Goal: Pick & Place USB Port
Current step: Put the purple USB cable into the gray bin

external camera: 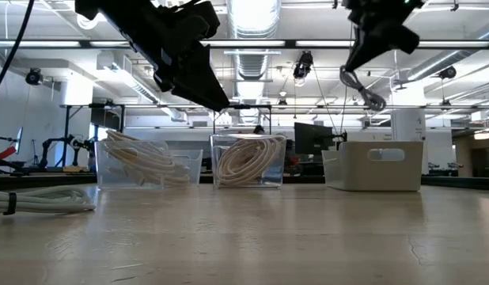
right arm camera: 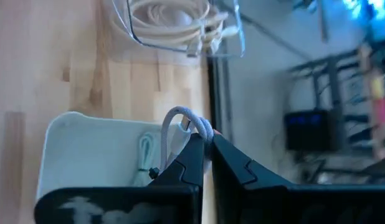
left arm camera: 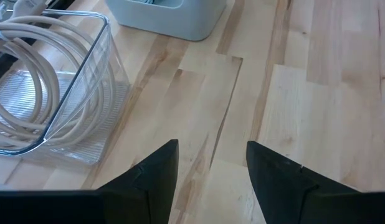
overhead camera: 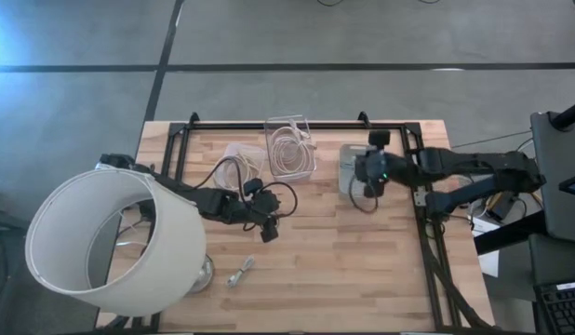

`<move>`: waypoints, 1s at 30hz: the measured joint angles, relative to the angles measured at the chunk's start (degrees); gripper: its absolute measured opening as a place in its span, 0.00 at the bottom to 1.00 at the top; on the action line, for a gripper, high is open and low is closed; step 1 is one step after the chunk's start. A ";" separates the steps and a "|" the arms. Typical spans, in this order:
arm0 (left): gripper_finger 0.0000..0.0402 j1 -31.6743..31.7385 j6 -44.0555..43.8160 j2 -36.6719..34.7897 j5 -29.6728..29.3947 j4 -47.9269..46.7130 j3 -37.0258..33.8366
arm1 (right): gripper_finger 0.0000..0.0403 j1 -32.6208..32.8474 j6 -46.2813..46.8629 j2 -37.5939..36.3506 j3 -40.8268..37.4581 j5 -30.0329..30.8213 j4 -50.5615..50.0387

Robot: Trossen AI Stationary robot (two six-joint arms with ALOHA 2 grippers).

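Pinching a looped white USB cable (right arm camera: 191,122) above the pale bin (right arm camera: 86,155) at upper right, the right pincer (right arm camera: 205,146) is clamped; the left pincer (left arm camera: 211,162), spread, holds nothing mid-surface.

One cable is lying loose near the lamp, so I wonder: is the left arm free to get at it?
Probably yes: the left gripper is open and empty, and the loose cable lies on bare table nearby, beside the lamp.
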 joint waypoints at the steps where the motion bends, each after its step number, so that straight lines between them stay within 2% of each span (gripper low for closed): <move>1: 0.48 -0.01 0.04 0.00 -0.02 0.00 0.00 | 0.03 -1.67 0.90 0.52 0.09 -1.44 0.08; 4: 0.48 -0.01 0.15 0.00 -0.02 0.00 0.00 | 0.03 -6.38 2.59 2.54 -0.91 -4.50 2.28; 7: 0.48 -0.01 0.24 0.00 0.00 0.00 0.00 | 0.03 -10.25 1.66 4.91 -3.34 -4.68 3.92; 12: 0.48 -0.05 0.43 0.00 -0.01 -0.01 -0.12 | 0.03 -14.24 3.62 9.60 -6.81 -7.58 4.14; 16: 0.48 -0.05 1.06 0.00 -0.02 -0.02 -0.49 | 0.03 -15.40 3.17 13.81 -8.84 -12.06 4.12; 24: 0.48 -0.05 1.20 0.00 -0.02 -0.02 -0.83 | 0.03 -15.61 2.62 21.46 -9.07 -12.24 7.19; 30: 0.48 -0.05 1.23 0.00 -0.02 -0.02 -0.83 | 0.05 -15.61 1.93 24.43 -9.00 -10.90 7.19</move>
